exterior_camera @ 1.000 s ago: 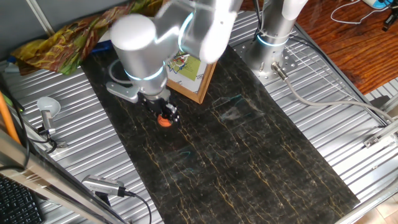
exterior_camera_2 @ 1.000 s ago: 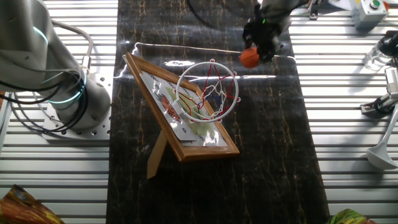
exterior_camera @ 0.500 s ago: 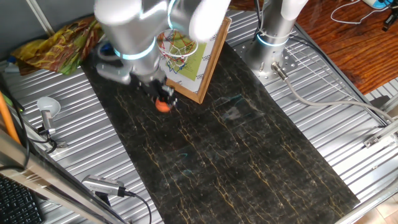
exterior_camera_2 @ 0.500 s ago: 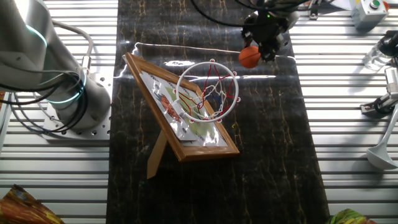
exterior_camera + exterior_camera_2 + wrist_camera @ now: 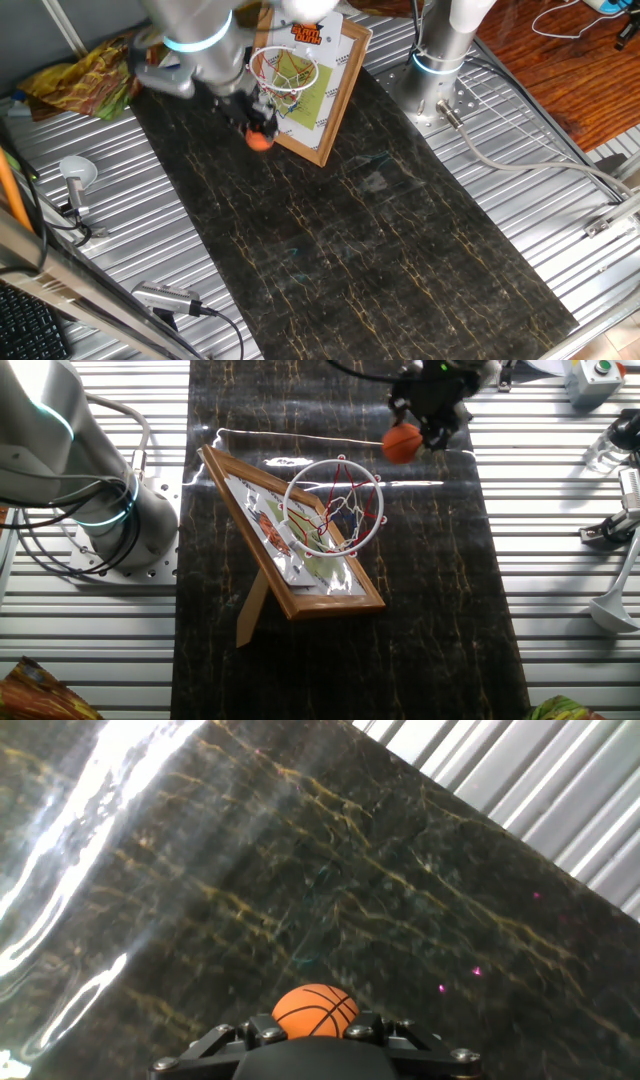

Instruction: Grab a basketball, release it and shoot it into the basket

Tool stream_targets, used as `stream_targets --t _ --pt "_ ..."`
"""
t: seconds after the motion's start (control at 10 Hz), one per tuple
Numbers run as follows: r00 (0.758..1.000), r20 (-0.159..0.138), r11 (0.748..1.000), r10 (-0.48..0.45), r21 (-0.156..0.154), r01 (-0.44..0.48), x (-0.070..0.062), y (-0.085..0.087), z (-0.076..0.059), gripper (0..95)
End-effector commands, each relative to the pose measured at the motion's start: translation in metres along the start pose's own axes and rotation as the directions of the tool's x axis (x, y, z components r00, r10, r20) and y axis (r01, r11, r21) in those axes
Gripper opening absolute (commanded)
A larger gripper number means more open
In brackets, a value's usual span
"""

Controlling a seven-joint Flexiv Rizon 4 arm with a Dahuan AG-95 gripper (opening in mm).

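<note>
While the two fixed views both catch the whole setup, only the hand view lets you see the seams on the basketball (image 5: 314, 1010), sitting low center of the frame right at the black gripper (image 5: 316, 1038) hardware, with blurry dark marble-looking mat (image 5: 330, 870) beyond it. From one fixed view the gripper (image 5: 255, 128) is in the upper left, clamped on the ball (image 5: 260, 140), which pokes out just below the fingers and sits just left of the wood frame of the backboard (image 5: 325, 80), a bit below the hoop (image 5: 283, 68). That view also shows the orange logo at the top of the board, which the other fixed view doesn't. The other fixed view gives you the basket (image 5: 335, 505) from above and behind, so you see the round rim and white net properly, plus the prop leg holding the board tilted; there the ball (image 5: 403, 444) is up and to the right of the rim, held off the mat by the gripper (image 5: 428, 422). Surface is a black gold-veined mat (image 5: 380, 250) laid over a ribbed metal table (image 5: 90, 250). Wood floor (image 5: 540, 60) is at upper right, crumpled colorful cloth (image 5: 90, 65) upper left, and the arm's base (image 5: 90, 510) stands at the left in the other view.
</note>
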State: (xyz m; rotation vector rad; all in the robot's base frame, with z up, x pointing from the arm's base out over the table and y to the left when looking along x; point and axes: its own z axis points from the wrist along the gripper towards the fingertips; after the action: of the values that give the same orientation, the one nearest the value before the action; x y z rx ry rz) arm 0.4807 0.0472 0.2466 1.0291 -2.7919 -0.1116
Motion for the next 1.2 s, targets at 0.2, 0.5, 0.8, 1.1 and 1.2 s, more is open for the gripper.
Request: stream_targets --t 0.2,0.5,0.8,1.1,1.2 --pt "0.995 -0.1 1.0 -0.006 -0.03 0.003 0.008 0.015 -0.015 0.0" --pt "0.992 -0.124 1.0 0.008 -0.027 -0.012 0.01 0.022 -0.02 0.0" --pt "0.996 -0.085 0.999 0.026 -0.038 -0.029 -0.009 0.017 -0.021 0.0" --pt "0.997 -0.045 0.998 0.063 -0.028 -0.064 -0.011 0.017 -0.021 0.0" --pt "0.993 -0.041 0.994 0.107 -0.016 -0.108 -0.011 0.017 -0.021 0.0"
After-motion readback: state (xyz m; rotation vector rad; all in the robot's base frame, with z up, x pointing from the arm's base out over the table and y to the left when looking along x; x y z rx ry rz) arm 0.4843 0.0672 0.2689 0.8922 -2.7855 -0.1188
